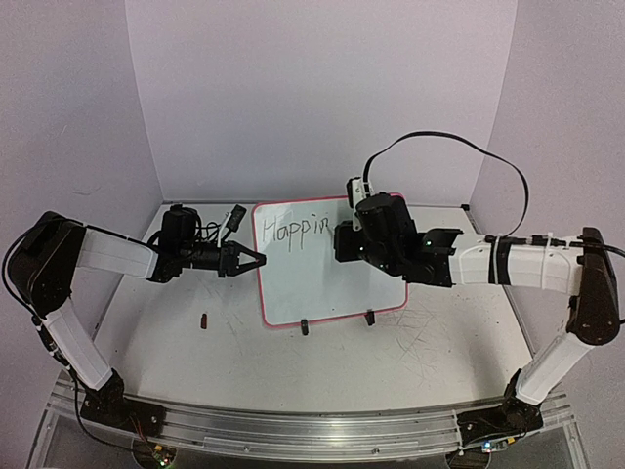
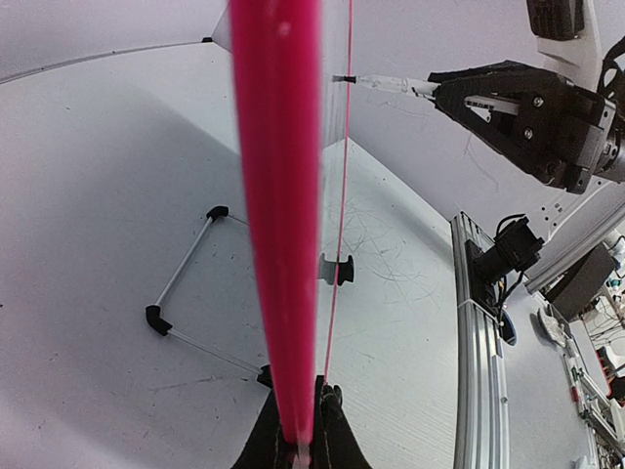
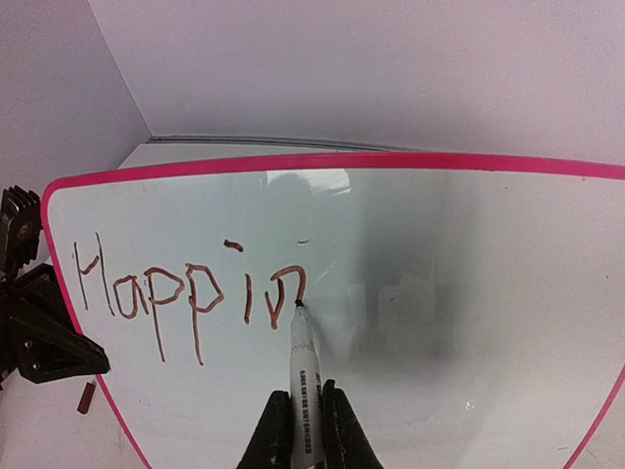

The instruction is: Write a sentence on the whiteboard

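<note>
Two pincers work on one whiteboard, which stands propped near the middle of the tabletop on two black clip feet along its lower edge. Your left pincer is clamped narrow on the board's left side; in the left wrist view the pink frame runs up from between the fingers and fills the centre of the picture. Your right pincer faces the board from the right and is closed around a marker, whose white barrel rises from between the two fingers in the right wrist view. The marker's tip touches the glossy surface at the foot of the last stroke. The lettering so far reads "Happin", in thin reddish-brown strokes across the upper left part of the board, with the rest of the surface bare. Note the small reddish-brown cap lying on the tabletop left of the board, apart from both pincers.
</note>
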`<state>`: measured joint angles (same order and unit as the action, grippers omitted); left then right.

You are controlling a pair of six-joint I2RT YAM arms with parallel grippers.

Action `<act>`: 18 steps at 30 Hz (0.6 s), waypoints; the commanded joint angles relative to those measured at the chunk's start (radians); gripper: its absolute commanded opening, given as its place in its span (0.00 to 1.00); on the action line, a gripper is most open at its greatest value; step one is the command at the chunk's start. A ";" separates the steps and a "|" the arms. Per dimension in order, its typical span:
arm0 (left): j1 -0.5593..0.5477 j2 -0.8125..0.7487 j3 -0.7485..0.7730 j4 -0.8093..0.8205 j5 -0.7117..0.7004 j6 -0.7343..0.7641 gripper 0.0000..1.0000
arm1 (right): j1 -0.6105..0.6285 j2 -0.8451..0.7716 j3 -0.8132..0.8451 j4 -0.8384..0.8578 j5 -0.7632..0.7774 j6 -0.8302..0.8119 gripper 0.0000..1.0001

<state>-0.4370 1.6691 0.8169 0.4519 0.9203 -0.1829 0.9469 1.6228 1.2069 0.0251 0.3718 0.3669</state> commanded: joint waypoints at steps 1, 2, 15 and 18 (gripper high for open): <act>-0.004 -0.007 0.020 -0.027 -0.034 0.043 0.00 | 0.003 -0.026 -0.022 -0.025 -0.006 0.028 0.00; -0.004 -0.006 0.020 -0.027 -0.034 0.042 0.00 | 0.003 -0.027 -0.026 -0.025 -0.005 0.030 0.00; -0.005 -0.009 0.019 -0.028 -0.035 0.039 0.00 | 0.002 -0.079 -0.014 0.002 -0.001 -0.018 0.00; -0.005 -0.009 0.019 -0.028 -0.035 0.039 0.00 | -0.012 -0.098 -0.030 0.025 -0.028 -0.011 0.00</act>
<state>-0.4370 1.6691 0.8169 0.4526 0.9226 -0.1822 0.9512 1.5943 1.1828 -0.0060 0.3653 0.3694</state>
